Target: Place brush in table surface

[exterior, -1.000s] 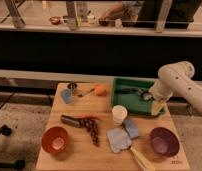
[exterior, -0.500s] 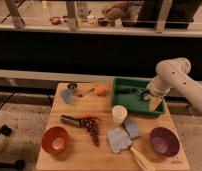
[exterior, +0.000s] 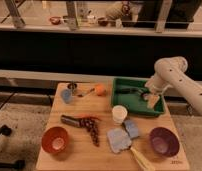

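Hand (exterior: 147,95) edged slightly left over green tray (exterior: 135,108), near brush (exterior: 125,90), whether gripping cannot be told

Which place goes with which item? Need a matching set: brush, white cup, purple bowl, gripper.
Items:
1. brush
2. white cup
3. purple bowl
4. gripper

Places:
A. on the table surface, corner nearest the camera on the right
B. over the right end of the green tray
C. lying inside the green tray
D. on the table surface, at the tray's near edge

Pairs: 1-C, 2-D, 3-A, 4-B
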### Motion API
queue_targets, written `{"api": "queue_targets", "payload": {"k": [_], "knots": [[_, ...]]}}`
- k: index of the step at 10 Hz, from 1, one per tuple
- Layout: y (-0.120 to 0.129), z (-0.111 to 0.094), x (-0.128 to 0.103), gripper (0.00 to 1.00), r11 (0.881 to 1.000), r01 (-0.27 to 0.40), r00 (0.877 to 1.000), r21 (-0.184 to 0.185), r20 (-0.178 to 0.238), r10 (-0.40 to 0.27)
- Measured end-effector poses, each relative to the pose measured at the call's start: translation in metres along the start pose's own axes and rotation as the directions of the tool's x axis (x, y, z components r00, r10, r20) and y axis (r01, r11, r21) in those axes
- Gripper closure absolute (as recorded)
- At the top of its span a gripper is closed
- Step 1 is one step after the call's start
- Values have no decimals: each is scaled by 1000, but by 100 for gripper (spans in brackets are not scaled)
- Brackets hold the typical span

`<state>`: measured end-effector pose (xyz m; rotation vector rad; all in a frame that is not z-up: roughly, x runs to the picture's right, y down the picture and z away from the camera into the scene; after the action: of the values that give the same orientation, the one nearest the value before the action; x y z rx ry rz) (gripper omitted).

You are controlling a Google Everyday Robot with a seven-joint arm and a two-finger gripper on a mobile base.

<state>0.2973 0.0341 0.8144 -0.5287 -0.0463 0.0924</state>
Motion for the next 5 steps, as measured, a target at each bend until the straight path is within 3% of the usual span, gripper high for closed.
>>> {"api": "queue_targets", "payload": {"k": [5], "knots": [[-30, 14, -9, 20, 1000, 18, 1000, -7, 25, -18]]}}
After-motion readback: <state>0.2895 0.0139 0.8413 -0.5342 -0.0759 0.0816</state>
